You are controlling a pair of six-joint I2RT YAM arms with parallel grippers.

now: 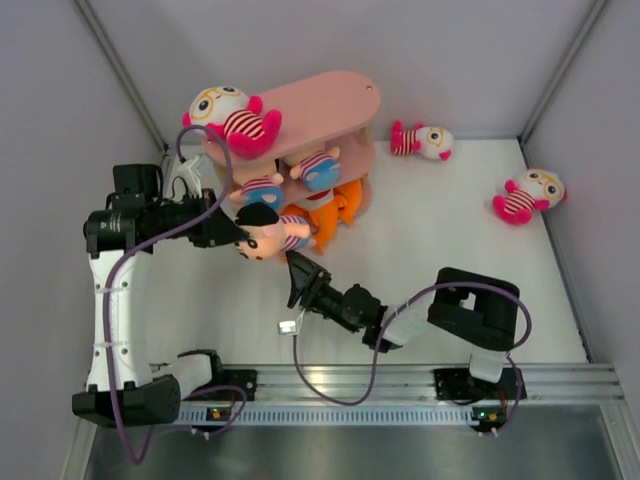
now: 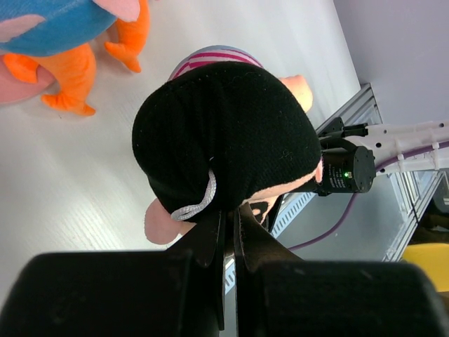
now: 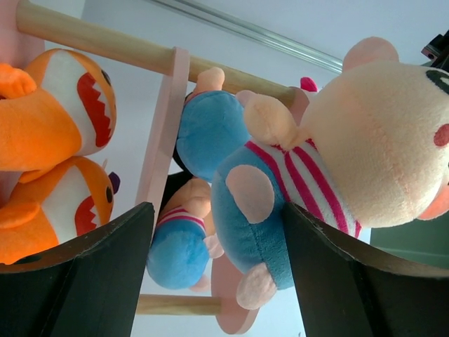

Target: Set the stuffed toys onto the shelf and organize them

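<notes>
The pink shelf stands at the back left. A white-headed doll lies on its top board. Two peach dolls in blue pants sit on the middle tier, and orange fish lie at the bottom. My left gripper is shut on the black hair of a third peach doll, holding it in front of the shelf. My right gripper is open, its fingers on either side of that doll's blue pants without closing on them.
Two more white-headed dolls lie on the table, one behind the shelf's right end and one near the right wall. Two orange fish and the shelf's wooden posts show in the right wrist view.
</notes>
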